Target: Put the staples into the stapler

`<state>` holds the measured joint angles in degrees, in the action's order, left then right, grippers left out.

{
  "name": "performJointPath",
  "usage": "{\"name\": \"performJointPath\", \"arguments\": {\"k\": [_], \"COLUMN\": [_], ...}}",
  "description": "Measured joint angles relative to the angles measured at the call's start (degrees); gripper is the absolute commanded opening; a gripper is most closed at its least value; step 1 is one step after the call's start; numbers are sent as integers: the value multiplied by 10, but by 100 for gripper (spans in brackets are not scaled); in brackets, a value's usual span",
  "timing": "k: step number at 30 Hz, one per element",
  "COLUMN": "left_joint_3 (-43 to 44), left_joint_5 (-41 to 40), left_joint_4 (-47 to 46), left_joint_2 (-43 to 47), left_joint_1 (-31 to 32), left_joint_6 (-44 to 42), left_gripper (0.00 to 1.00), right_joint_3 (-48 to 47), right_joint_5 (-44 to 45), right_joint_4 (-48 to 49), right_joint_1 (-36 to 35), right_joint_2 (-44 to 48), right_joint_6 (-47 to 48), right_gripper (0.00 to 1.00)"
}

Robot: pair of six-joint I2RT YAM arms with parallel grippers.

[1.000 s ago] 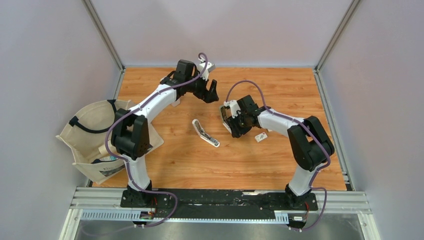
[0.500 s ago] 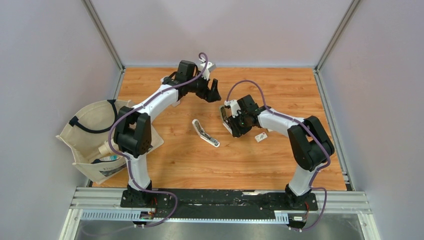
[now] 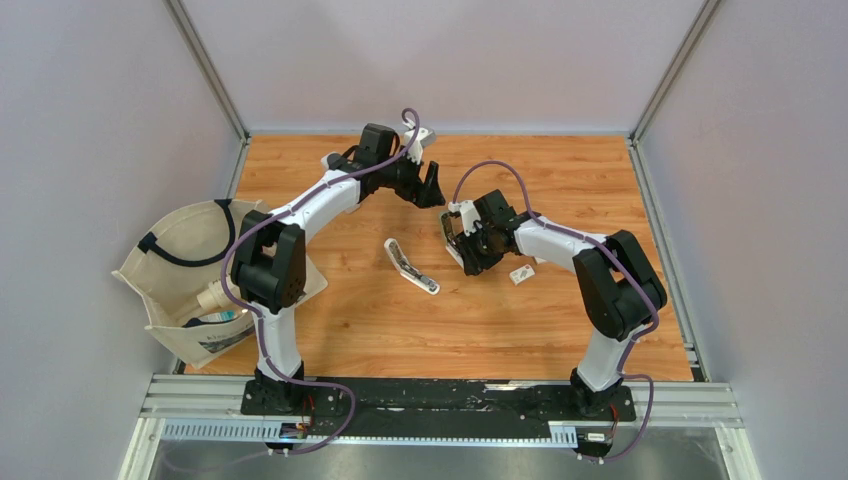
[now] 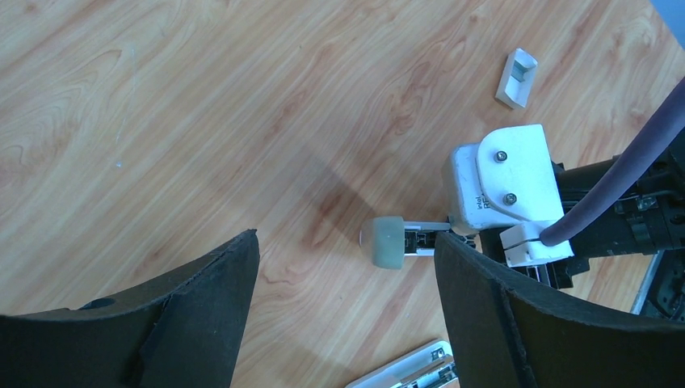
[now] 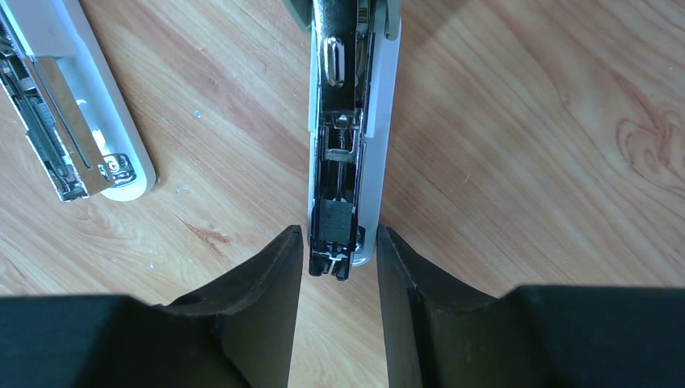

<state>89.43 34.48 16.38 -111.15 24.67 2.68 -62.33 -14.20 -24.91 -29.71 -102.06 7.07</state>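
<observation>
My right gripper [image 5: 339, 233] is shut on the near end of a white stapler [image 5: 349, 121]. The stapler's top is open, so its black metal channel shows. In the top view this stapler [image 3: 447, 232] juts up-left from the right gripper [image 3: 462, 252]. My left gripper [image 3: 432, 185] hangs open just beyond it with nothing between its fingers. In the left wrist view, the stapler's grey-green end cap [image 4: 385, 241] lies between the spread left gripper [image 4: 346, 242] tips. The staples [image 3: 520, 273], a tiny white box, lie on the wood right of the right gripper. A small white box piece [image 4: 517, 77] shows far off.
A second stapler [image 3: 410, 268] lies open on the wooden table [image 3: 560, 330], left of the right gripper, and shows as the stapler [image 5: 69, 121] at the right wrist view's left edge. A cream tote bag [image 3: 185, 275] sits at the table's left edge. Grey walls close in three sides.
My left gripper has moved right, closer to the held stapler's far end, and its jaws have narrowed a little. The right arm and both staplers stay put.
</observation>
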Motion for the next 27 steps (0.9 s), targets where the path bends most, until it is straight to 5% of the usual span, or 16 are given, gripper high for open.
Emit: {"name": "performJointPath", "arguments": {"k": [15,27], "left_joint_3": [0,-2], "left_joint_5": [16,43], "left_joint_4": [-11,-9], "left_joint_2": [-22,-30], "left_joint_1": [8,13], "left_joint_6": [9,12], "left_gripper": [77,55], "right_joint_3": [-2,-4], "right_joint_5": [-14,-13], "right_joint_4": [-6,-9], "right_joint_1": [17,17], "right_joint_2": [0,-1], "right_joint_6": [-8,-12], "right_gripper": [37,35]}}
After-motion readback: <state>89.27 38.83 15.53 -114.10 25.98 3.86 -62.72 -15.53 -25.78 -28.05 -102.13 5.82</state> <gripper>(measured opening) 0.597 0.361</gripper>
